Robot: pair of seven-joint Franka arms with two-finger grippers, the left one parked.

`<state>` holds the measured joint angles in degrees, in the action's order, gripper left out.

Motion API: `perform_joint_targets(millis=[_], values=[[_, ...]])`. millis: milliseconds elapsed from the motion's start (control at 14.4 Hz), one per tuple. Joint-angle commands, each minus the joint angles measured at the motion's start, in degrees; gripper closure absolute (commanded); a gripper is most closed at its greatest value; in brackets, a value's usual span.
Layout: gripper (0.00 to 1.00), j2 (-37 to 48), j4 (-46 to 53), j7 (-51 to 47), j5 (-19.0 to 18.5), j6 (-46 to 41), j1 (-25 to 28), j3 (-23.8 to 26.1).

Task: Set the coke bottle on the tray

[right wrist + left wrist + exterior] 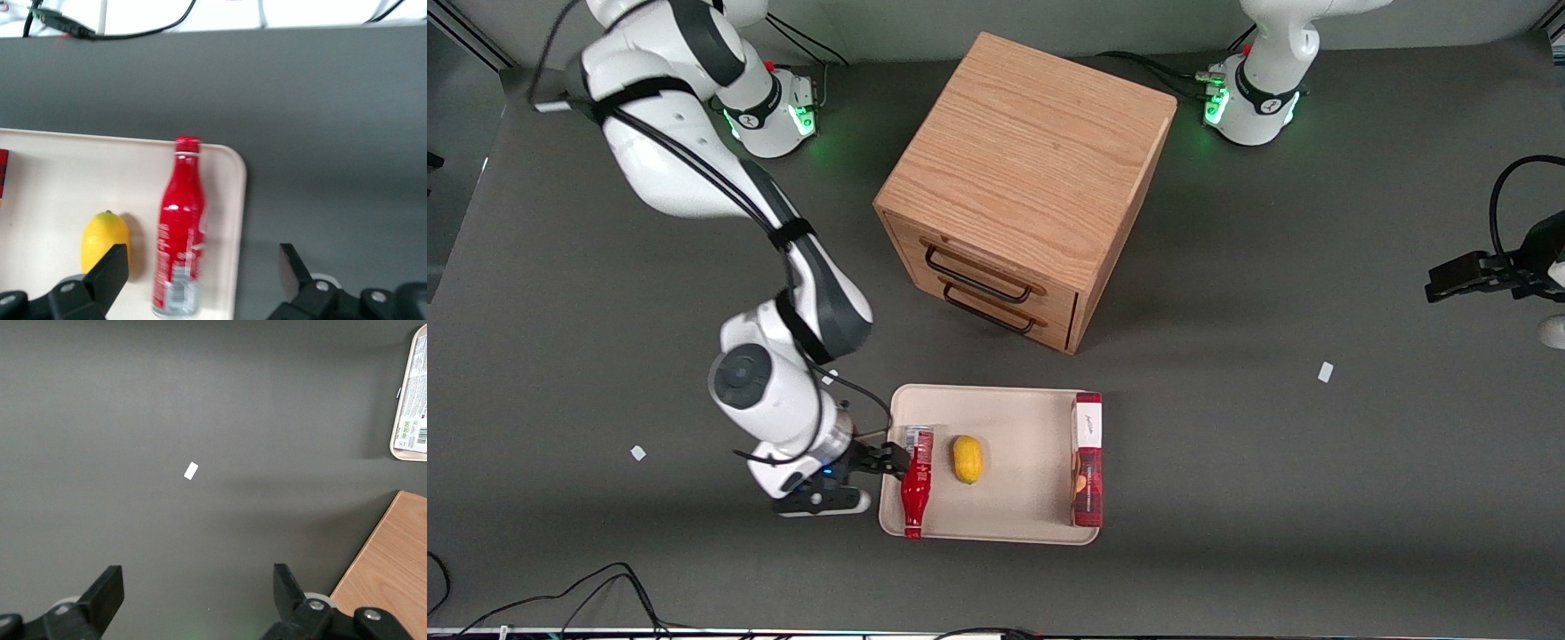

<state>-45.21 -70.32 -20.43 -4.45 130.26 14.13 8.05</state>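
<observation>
The coke bottle (917, 484) is slim and red with a silvery label near its base. It lies on its side on the beige tray (1014, 413), along the rim at the working arm's end, cap toward the front camera. My right gripper (880, 460) is well above that rim, toward the bottle's label end. In the right wrist view the gripper (201, 267) is open wide. The bottle (181, 227) lies well below the spread fingers (110, 273) without touching them, on the tray (53, 173).
A yellow lemon (967, 459) lies on the tray beside the bottle and also shows in the right wrist view (105, 241). A dark-red box (1087, 462) lies along the tray's rim at the parked arm's end. A wooden drawer cabinet (1023, 178) stands farther from the front camera.
</observation>
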Motion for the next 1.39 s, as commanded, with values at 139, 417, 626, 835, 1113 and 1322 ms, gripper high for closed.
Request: perform_joint_targets(millis=[139, 417, 626, 835, 1113, 1322], values=[[0.00, 19.95, -18.87, 3.81, 4.25, -5.00, -2.79, -4.17], [0.00, 31.56, -28.10, 8.30, 6.91, -11.94, -2.53, -9.89], [0.00, 40.35, -33.82, 8.83, 6.83, -16.60, -2.53, -11.56], [0.00, 46.51, -35.24, 10.50, 6.74, -24.32, -2.61, -12.01], [0.00, 51.80, -34.11, 10.15, 6.83, -31.46, -2.61, -14.81], [0.00, 51.71, -30.77, 10.50, 6.56, -35.50, -2.70, -17.10]])
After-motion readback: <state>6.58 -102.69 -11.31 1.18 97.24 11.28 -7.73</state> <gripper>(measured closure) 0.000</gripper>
